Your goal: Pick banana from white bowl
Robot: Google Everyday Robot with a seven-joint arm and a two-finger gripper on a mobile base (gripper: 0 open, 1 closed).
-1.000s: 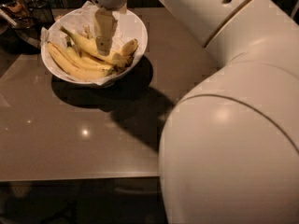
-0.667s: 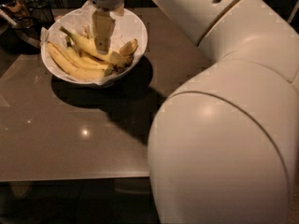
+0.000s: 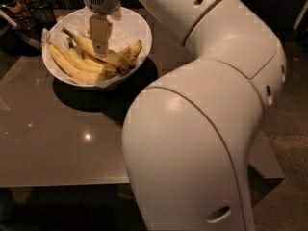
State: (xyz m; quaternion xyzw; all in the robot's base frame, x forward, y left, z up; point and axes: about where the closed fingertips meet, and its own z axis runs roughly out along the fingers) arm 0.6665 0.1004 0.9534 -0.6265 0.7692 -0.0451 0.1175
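Note:
The white bowl (image 3: pixel 137 30), lined with crumpled white paper, stands at the back left of the table. The banana (image 3: pixel 82 43), long, thick and yellow with its stem pointing back left, lies across the middle of the bowl. My gripper (image 3: pixel 100 46) hangs straight down from the wrist into the bowl and is right over the banana's middle, at or just above its surface. Slimmer curved bananas (image 3: pixel 67 65) lie along the bowl's front left side. A short stubby one (image 3: pixel 134 49) lies at the right.
The grey-brown glossy table (image 3: pixel 57 138) has its front edge low in view. My large white arm (image 3: pixel 202 129) fills the right half and hides much of the table's right side. Dark clutter (image 3: pixel 24 13) sits behind the bowl at the far left.
My gripper has come down slightly and a little to the left over the banana. The arm's elbow has swung left and covers more of the table's middle but no longer its right corner.

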